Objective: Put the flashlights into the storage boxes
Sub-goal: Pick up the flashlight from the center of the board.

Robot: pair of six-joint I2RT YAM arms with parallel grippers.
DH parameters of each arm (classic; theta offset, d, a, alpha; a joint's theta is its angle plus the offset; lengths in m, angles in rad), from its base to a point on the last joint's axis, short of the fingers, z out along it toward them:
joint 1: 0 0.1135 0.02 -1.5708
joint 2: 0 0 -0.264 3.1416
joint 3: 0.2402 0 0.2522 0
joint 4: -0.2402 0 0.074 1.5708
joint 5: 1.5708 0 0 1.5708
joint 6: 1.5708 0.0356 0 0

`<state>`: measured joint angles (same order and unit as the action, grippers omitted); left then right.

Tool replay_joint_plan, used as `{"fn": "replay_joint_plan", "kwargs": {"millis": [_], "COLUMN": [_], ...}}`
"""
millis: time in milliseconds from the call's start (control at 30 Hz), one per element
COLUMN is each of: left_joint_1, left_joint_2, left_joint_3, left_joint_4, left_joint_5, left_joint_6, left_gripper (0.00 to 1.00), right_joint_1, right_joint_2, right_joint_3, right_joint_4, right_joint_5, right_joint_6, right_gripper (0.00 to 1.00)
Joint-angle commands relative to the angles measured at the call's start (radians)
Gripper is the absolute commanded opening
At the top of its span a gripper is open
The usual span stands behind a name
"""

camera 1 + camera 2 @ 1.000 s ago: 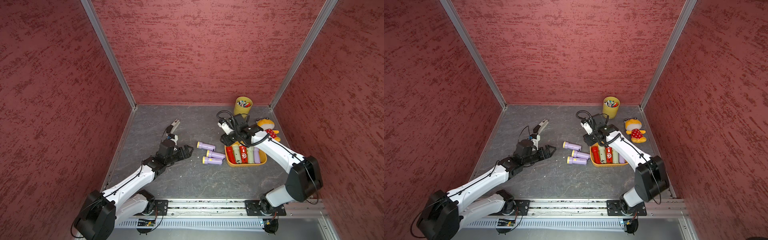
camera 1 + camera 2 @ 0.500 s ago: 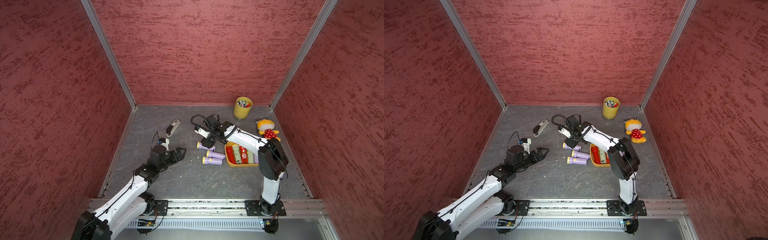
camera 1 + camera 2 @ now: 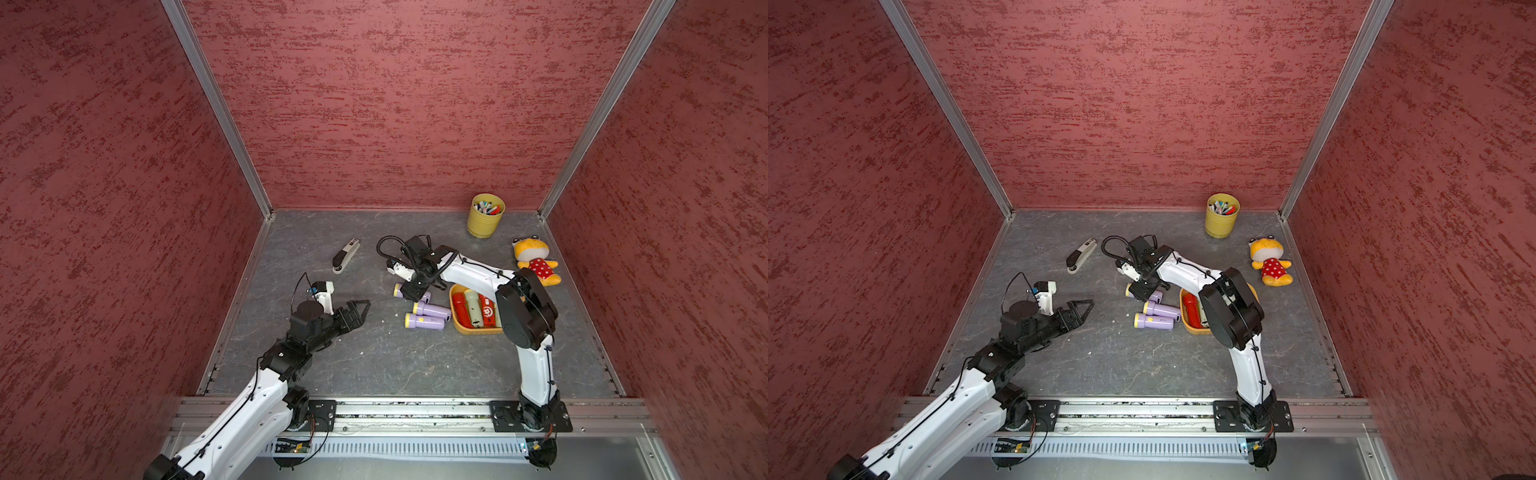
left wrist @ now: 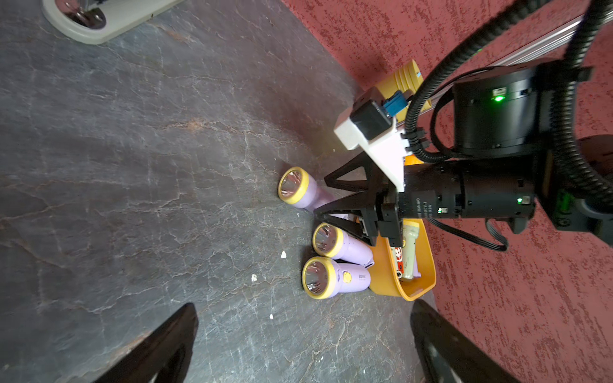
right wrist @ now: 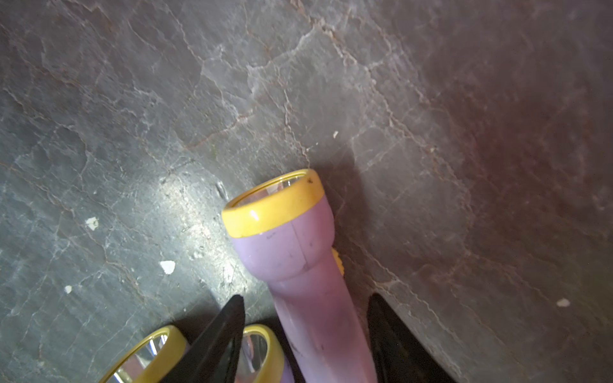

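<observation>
Three lilac flashlights with yellow heads lie on the grey floor left of the storage box, an orange-yellow tray (image 3: pixel 460 330). The farthest flashlight (image 3: pixel 399 289) lies with its handle between the fingers of my right gripper (image 3: pixel 413 293), which is open with a gap on each side in the right wrist view (image 5: pixel 306 298). The other two flashlights (image 3: pixel 432 309) (image 3: pixel 426 322) lie side by side nearer. Inside the tray are a red flashlight (image 3: pixel 459 305), a pale green one (image 3: pixel 471 307) and another red one (image 3: pixel 487 312). My left gripper (image 3: pixel 359 309) hangs open and holds nothing, left of the group.
A yellow cup of pens (image 3: pixel 485 220) stands at the back right. A plush toy (image 3: pixel 534 259) lies right of the tray. A grey-white stapler-shaped device (image 3: pixel 345 261) lies at the back left. Red walls enclose three sides.
My right gripper has swung left from above the tray down to the farthest lilac flashlight, its jaws widening. The left arm has drawn back a little toward its base.
</observation>
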<state>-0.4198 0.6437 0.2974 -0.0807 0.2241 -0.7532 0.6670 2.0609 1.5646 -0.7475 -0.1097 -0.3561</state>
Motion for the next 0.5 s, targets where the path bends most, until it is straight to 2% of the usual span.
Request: {"fn": "replay_joint_plan", "kwargs": {"millis": [0,167,267,367,467], "left_joint_1": [0.005,0.011,0.028,0.038,0.044], "left_joint_2": [-0.033,-0.055,-0.05,-0.033,-0.02], "left_joint_3": [-0.012,0.103,0.139,0.15,0.159], "left_joint_4": [-0.007,-0.262,-0.286,-0.281,-0.281], "left_joint_5": [-0.019,-0.175,-0.169,-0.158,-0.162], "left_joint_6": [-0.021,-0.037,-0.021,-0.021,-0.021], "left_gripper": [1.0,1.0,1.0,1.0,1.0], "right_joint_1": [0.008,0.01,0.012,0.014,0.016], "right_joint_2": [0.017,0.028,0.036,0.045,0.061], "right_joint_3": [0.034,0.029,0.029,0.031,0.043], "right_joint_4": [-0.001,0.007,0.016,0.023,0.019], "right_joint_5": [-0.013,0.002,0.013,0.024,0.026], "right_joint_6": [-0.015,-0.014,-0.014,-0.015,-0.016], "right_gripper": [0.61,0.57,0.54,0.46,0.45]}}
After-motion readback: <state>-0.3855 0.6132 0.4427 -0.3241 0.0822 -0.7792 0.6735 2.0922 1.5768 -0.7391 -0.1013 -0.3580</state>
